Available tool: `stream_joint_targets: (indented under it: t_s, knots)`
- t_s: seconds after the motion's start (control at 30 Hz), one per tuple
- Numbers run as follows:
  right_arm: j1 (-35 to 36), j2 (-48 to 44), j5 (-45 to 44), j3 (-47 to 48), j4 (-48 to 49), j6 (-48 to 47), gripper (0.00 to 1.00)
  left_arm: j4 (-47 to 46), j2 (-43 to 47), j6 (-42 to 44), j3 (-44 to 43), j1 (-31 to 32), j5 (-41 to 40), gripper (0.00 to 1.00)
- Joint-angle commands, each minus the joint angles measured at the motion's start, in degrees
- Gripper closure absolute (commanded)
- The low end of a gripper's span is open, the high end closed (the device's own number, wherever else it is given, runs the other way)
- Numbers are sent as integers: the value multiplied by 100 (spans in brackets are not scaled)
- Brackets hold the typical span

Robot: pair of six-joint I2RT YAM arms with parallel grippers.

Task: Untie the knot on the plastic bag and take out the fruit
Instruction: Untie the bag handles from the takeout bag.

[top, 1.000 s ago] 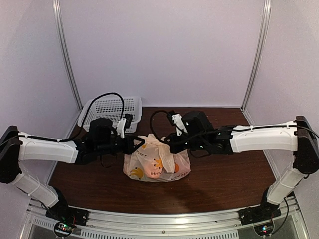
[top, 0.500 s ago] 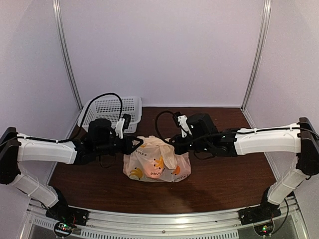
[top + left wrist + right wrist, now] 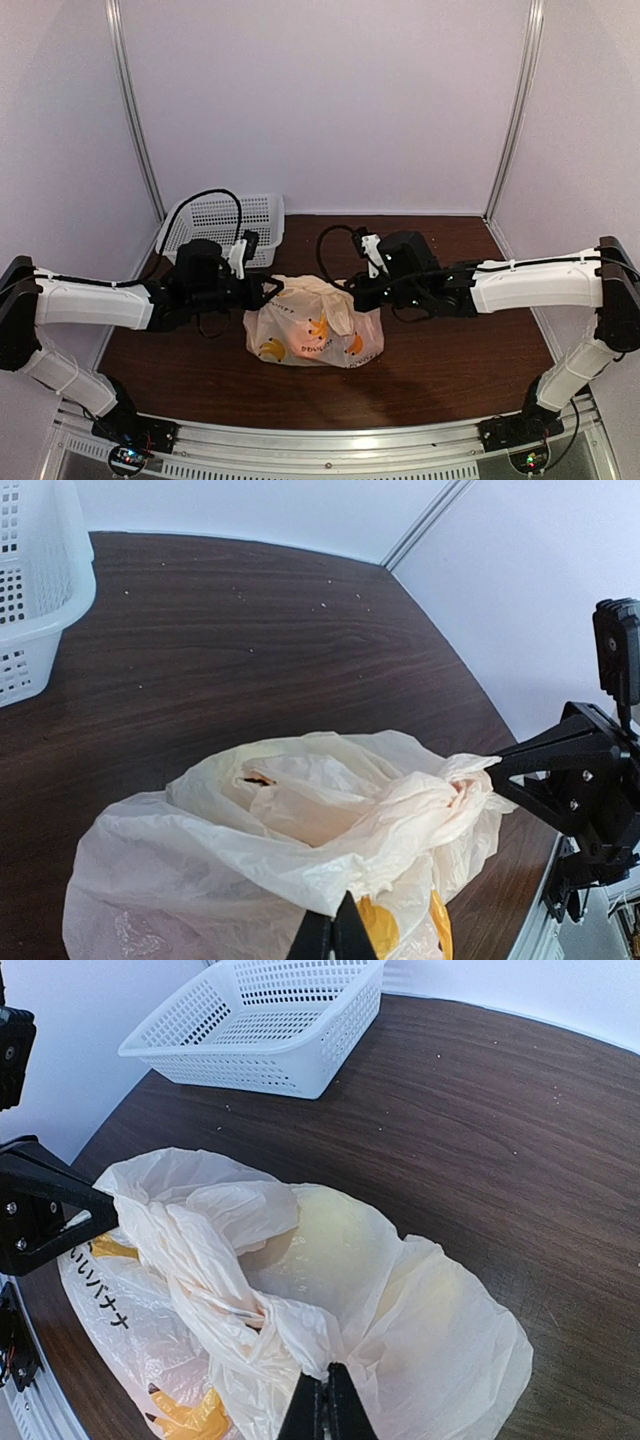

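Centrally, plastic bag [image 3: 313, 332] between left claw [image 3: 277, 290], right claw [image 3: 350, 293], both clamped on it

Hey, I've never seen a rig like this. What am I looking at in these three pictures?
These are two white robot arms bolted at the near edge of a brown table, each ending in a two-finger pincer. The wide picture comes from a fixed camera above and behind them. The other two come from cameras on the wrists. On the table lie a tied bag printed with bananas and a white basket. The left gripper and right gripper, those pincers, are each shut on the bag's film, on opposite sides.
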State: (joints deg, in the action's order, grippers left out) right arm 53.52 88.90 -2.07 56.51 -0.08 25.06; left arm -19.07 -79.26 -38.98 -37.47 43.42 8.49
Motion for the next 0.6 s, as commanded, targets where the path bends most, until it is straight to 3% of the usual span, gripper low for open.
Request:
stream_joint_targets:
  t_s: [0.0, 0.4, 0.57]
  knots:
    - [-187, -209, -514, -239, -275, 93, 100, 265, 1, -224, 184, -264, -469, 100]
    - [-218, -341, -71, -151, -252, -52, 99, -256, -58, -148, 252, -320, 202, 100]
    - [-204, -591, 188, 123, -517, -356, 66, -342, -63, 51, 189, -325, 512, 100]
